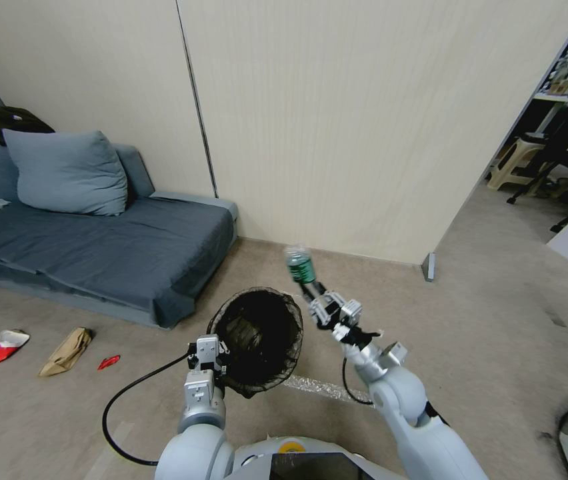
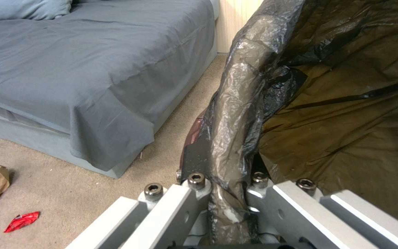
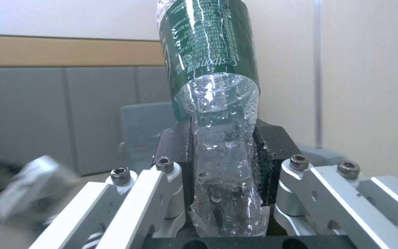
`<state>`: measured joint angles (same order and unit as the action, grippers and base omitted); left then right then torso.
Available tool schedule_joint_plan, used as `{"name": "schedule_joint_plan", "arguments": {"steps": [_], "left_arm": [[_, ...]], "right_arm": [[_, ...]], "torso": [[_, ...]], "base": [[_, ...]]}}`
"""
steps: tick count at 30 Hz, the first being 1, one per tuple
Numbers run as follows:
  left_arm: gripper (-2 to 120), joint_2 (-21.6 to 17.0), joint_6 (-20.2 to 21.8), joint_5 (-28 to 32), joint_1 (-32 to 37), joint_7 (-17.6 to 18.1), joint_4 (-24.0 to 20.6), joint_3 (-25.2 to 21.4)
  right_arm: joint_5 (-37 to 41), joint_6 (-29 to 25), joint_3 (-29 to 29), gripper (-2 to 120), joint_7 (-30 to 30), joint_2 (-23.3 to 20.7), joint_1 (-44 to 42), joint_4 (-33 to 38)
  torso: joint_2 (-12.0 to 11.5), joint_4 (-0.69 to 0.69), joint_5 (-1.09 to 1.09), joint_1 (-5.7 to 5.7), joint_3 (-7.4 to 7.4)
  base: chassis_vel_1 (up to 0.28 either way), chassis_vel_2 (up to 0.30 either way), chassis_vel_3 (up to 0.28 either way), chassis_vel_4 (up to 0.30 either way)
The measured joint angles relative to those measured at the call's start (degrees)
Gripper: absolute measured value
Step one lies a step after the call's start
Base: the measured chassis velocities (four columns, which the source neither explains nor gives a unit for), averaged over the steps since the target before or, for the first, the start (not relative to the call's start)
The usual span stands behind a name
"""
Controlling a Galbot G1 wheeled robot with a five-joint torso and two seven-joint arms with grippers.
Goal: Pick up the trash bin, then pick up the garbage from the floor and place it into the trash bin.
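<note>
- Holding the trash bin [image 1: 261, 337] off the floor, the left end effector [image 1: 209, 363] is clamped on the near left part of its rim; the left wrist view shows the fingers [image 2: 194, 162] pinching the folded black bag liner [image 2: 236, 114] between them.
- The bin hangs tilted just in front of the robot, its mouth turned up toward the head camera, with crinkled, glossy black liner showing inside.
- The right end effector [image 1: 327, 308] is raised to the right of the bin and closed on a small bottle [image 1: 299, 263], which sticks up and away from the robot.
- In the right wrist view the bottle [image 3: 212, 72] is clear, crushed plastic with droplets inside and a dark green label, squeezed at its lower part.
- Judged progress: the bin is picked up and one piece of garbage is in hand but not yet dropped in.
- On the floor to the left, near a grey sofa [image 1: 97, 233], lie a red-and-white wrapper [image 1: 7, 345], a tan paper bag [image 1: 65, 351] and a small red wrapper [image 1: 108, 362].
</note>
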<state>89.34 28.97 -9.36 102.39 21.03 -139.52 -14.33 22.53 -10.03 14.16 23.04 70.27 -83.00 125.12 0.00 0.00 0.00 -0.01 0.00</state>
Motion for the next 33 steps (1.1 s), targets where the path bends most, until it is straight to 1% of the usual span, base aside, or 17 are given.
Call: {"name": "schedule_joint_plan", "arguments": {"steps": [3,4,6,8,10,16,23,29,30,31,32,33], "left_arm": [[1,0.03,0.0,-0.09,0.11,-0.01,0.0,0.06],[1,0.03,0.0,-0.09,0.11,-0.01,0.0,0.06],[1,0.07,0.0,-0.16,0.13,-0.01,0.0,0.19],[1,0.09,0.0,-0.21,0.14,-0.01,0.0,0.32],[1,0.12,0.0,-0.44,0.22,0.0,-0.06,0.67],[1,0.12,-0.06,-0.87,0.67,0.09,-0.55,1.36],[1,0.13,-0.09,-1.01,0.92,0.19,-1.0,1.45],[1,0.14,-0.26,-1.01,0.96,0.15,-1.15,1.47],[1,0.15,-0.26,-1.01,0.94,0.16,-1.15,1.47],[1,0.16,-0.27,-1.01,0.91,0.15,-1.15,1.47],[1,0.16,-0.27,-1.01,0.91,0.15,-1.15,1.47],[1,0.17,-0.3,-1.01,0.88,0.13,-1.15,1.48]], "right_arm": [[-2.45,-0.01,-5.07,23,-0.09,-0.87,-0.49,0.16],[-2.45,-0.01,-5.07,23,-0.09,-0.87,-0.49,0.16],[-5.64,0.13,-8.36,23,-1.01,-0.88,-0.27,-2.36],[-6.37,0.12,-9.08,23,-1.28,-0.76,-0.07,-3.25],[-7.65,-0.1,-10.27,23,-2.32,0.11,0.6,-6.4],[-7.96,-0.23,-10.52,23,-3.09,2.47,1.94,-11.4],[-8.0,-0.8,-10.36,23,-3.76,3.14,2.73,-14.18],[-8.39,-0.62,-9.67,23,-4.02,3.07,2.71,-14.98],[-8.51,-0.48,-9.58,24,-4.05,3.03,2.66,-14.94],[-8.54,-0.37,-9.54,28,-4.12,3.05,2.65,-14.82],[-8.54,-0.37,-9.54,28,-4.12,3.05,2.65,-14.82],[-8.54,-0.3,-9.49,34,-4.15,3.06,2.64,-14.68]], "torso": [[0.0,0.0,-0.01,0.0,0.0],[0.0,0.0,-0.01,0.0,0.0],[0.0,0.0,0.0,0.0,0.0],[0.0,0.0,-0.01,0.0,0.0],[0.0,0.0,-0.01,0.0,0.0],[0.0,0.0,-0.01,0.0,0.0],[0.0,0.0,-0.01,0.0,0.0],[0.0,0.0,-0.01,0.01,0.0],[0.0,0.0,0.0,0.01,0.0],[0.0,0.0,0.0,0.01,0.0],[0.0,0.0,0.0,0.01,0.0],[0.0,0.0,-0.01,0.01,0.0]], "base": [[0.0,0.0,0.0,0.0],[0.0,0.0,0.0,0.0],[0.0,0.0,0.0,0.0],[0.0,0.0,0.0,0.0],[0.0,0.0,0.0,0.0],[0.0,0.0,0.0,0.0],[0.0,0.0,0.0,0.0],[0.0,0.0,0.0,0.0],[0.0,0.0,0.0,0.0],[0.0,0.0,0.0,0.0],[0.0,0.0,0.0,0.0],[0.0,0.0,0.0,0.0]]}}
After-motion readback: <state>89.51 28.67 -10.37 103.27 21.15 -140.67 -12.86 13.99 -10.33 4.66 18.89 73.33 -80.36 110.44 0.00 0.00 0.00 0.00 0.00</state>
